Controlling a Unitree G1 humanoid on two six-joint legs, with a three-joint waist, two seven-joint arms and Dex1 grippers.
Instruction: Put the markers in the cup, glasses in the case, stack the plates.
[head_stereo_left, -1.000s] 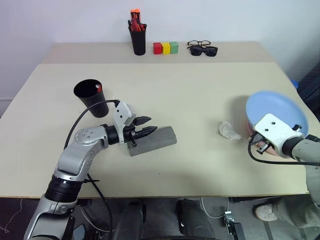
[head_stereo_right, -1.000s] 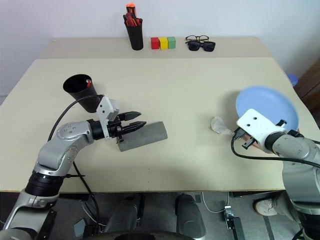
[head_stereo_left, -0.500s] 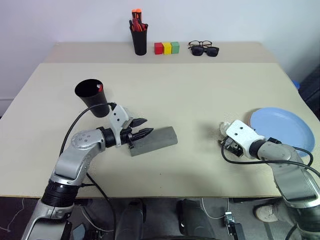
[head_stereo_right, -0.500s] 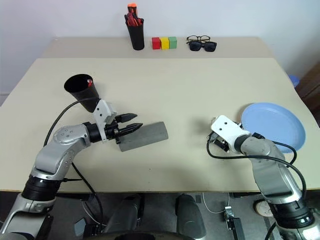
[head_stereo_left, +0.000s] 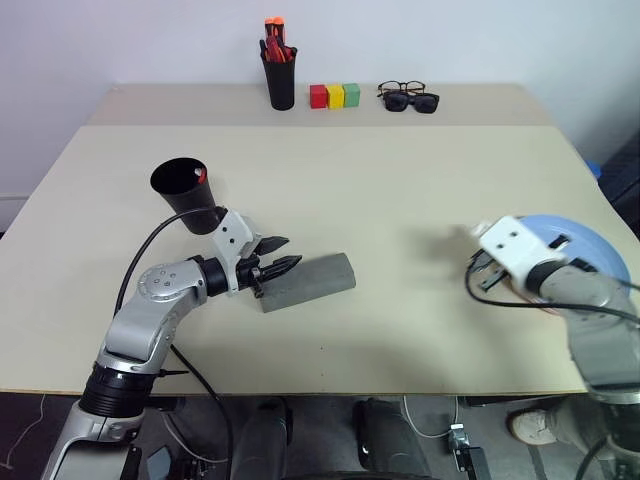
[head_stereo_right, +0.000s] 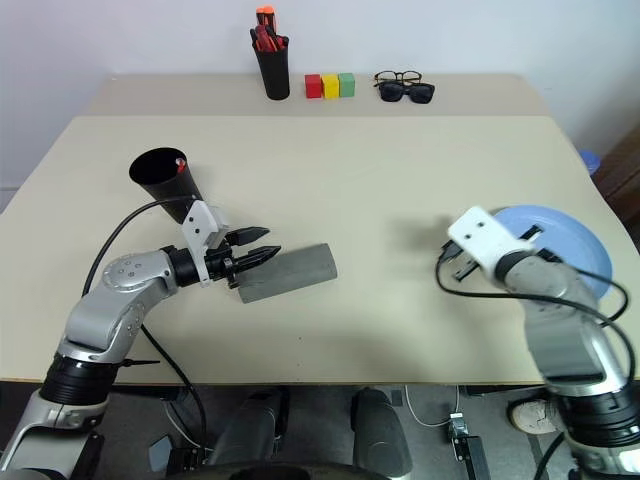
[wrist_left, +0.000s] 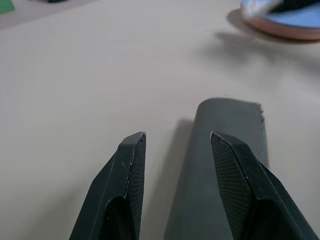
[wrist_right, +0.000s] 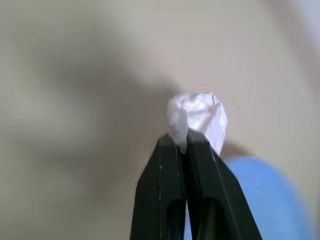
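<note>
The black cup (head_stereo_left: 185, 195) stands at the left with a red marker's tip (head_stereo_left: 200, 176) showing at its rim. Just in front of it lies the grey case (head_stereo_left: 310, 281), closed. My left gripper (head_stereo_left: 290, 251) is open at the case's left end, one finger (wrist_left: 235, 170) over the case and the other (wrist_left: 127, 170) beside it. At the right, the light blue plate (head_stereo_left: 590, 250) rests on the pink plate (wrist_left: 280, 31). My right gripper (wrist_right: 182, 140) is shut on a crumpled white paper wad (wrist_right: 197, 112), held above the table beside the plates. The wire-rimmed glasses (head_stereo_left: 398, 88) lie at the far edge.
Black sunglasses (head_stereo_left: 412, 102) lie against the glasses. Three coloured blocks (head_stereo_left: 332, 96) and a black pen pot (head_stereo_left: 280, 80) with orange-capped pens stand along the back. The table's right edge runs close past the plates.
The right gripper set the blue plate down on the pink one, moved left to the paper wad, shut on it and lifted it back toward the plates. The left arm moved slightly left.
</note>
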